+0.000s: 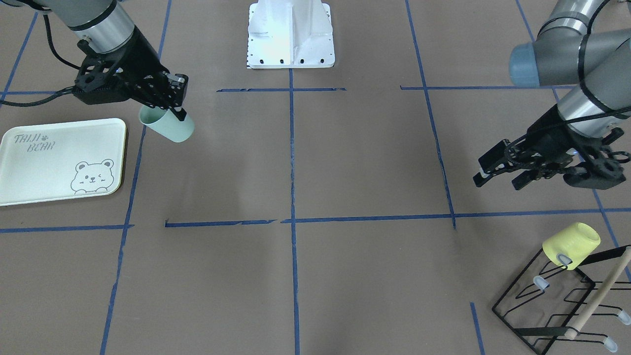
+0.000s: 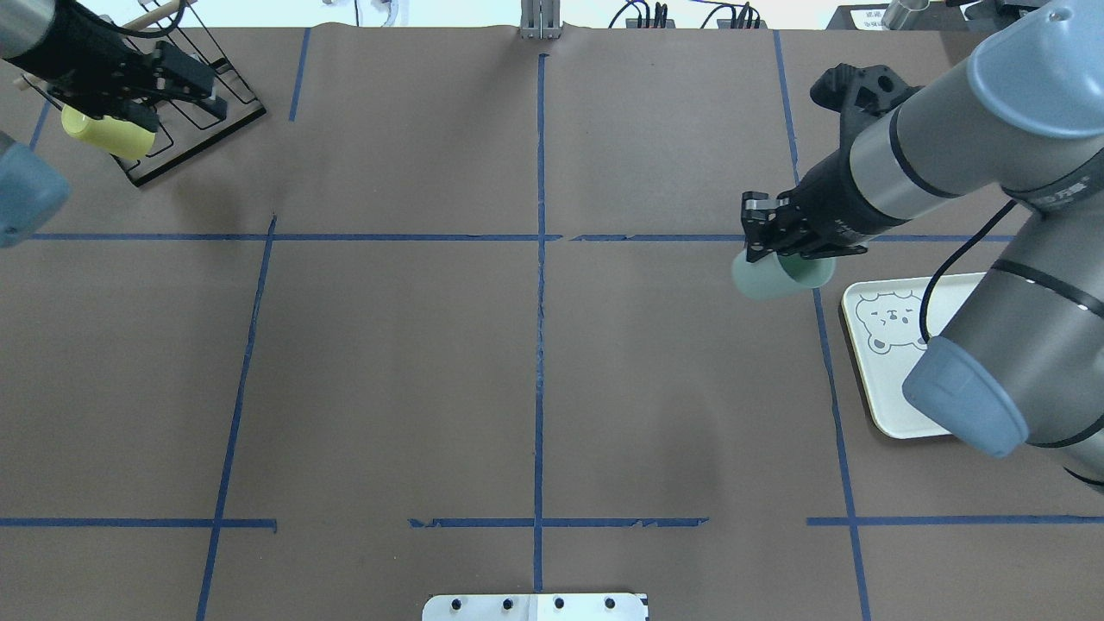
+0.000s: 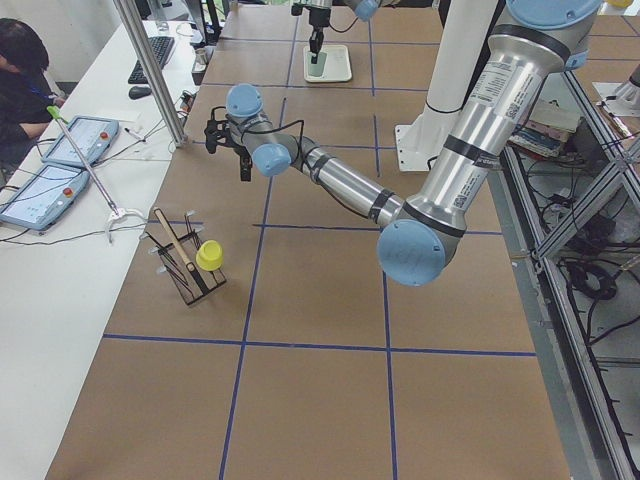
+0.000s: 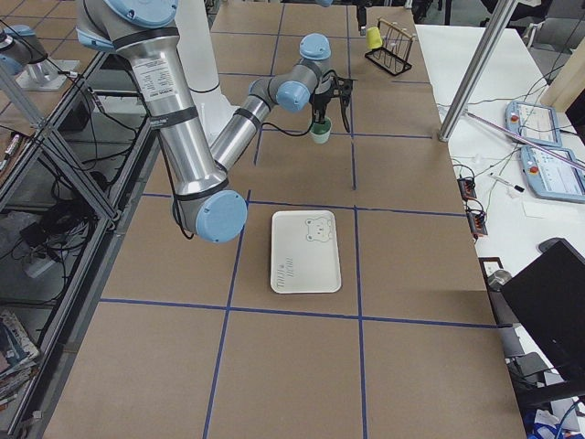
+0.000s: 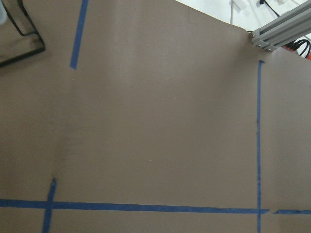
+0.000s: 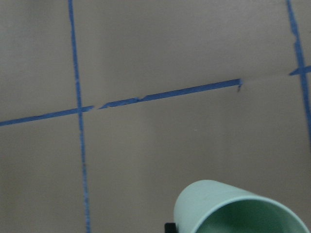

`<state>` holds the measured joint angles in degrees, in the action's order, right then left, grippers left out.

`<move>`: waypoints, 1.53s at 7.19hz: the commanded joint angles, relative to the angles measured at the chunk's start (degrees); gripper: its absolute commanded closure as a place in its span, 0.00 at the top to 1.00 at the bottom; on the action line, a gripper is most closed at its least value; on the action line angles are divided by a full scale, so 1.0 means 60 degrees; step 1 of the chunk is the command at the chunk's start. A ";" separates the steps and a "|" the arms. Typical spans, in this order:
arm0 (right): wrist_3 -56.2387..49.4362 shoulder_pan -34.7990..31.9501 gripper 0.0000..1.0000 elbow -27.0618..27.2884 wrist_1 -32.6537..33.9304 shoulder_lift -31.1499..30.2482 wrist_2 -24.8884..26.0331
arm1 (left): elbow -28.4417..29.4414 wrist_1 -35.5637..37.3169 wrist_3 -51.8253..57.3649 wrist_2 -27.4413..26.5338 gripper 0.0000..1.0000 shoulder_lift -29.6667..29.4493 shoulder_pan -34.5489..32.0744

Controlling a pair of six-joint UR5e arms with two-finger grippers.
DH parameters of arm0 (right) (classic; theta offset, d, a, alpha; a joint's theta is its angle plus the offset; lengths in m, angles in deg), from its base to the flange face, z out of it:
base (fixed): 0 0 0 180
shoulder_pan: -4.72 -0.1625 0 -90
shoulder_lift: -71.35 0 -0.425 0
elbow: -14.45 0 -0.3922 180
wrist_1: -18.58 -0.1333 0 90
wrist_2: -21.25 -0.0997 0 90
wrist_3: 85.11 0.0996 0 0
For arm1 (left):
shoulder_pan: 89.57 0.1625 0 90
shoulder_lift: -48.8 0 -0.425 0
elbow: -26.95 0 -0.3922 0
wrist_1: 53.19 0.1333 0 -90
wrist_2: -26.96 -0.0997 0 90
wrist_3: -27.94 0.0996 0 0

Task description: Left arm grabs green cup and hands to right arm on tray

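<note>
The green cup [image 1: 170,125] is tilted on its side in the air, gripped at its rim by my right gripper [image 1: 177,112], which is shut on it. In the overhead view the cup [image 2: 776,278] hangs just left of the tray [image 2: 888,405], not over it. The right wrist view shows the cup's open mouth [image 6: 233,208] above bare table. The tray [image 1: 29,182] lies flat with nothing on it. My left gripper [image 1: 495,182] is open and empty, far from the cup and above the table near the rack; it also shows in the overhead view [image 2: 205,90].
A yellow cup [image 1: 572,244] hangs on a black wire rack [image 1: 542,305] with a wooden rod, under my left arm. The robot's white base [image 1: 291,34] stands at the table's middle edge. Blue tape lines cross the brown table.
</note>
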<state>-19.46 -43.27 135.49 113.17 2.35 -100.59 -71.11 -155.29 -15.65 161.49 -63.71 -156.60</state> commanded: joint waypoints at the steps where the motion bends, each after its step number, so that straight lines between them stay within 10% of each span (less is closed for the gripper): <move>1: -0.3298 -0.0700 0.00 0.0582 0.1695 -0.1089 0.0091 | -0.0662 0.2946 0.4827 -0.0009 1.00 0.0862 -0.1157; 6: -0.6241 -0.2152 0.00 -0.0348 -0.2437 -0.5150 -0.0025 | -0.0603 0.2957 0.8671 0.0035 1.00 0.4418 -0.3167; 11: -0.5203 -0.2079 0.00 -0.1333 -0.3562 -0.5056 -0.0114 | -0.1293 0.2941 0.8613 -0.0038 1.00 0.5920 -0.3947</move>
<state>-53.11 -55.95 128.46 92.07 -29.50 -101.53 -78.50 -137.64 36.19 161.34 -28.57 -180.12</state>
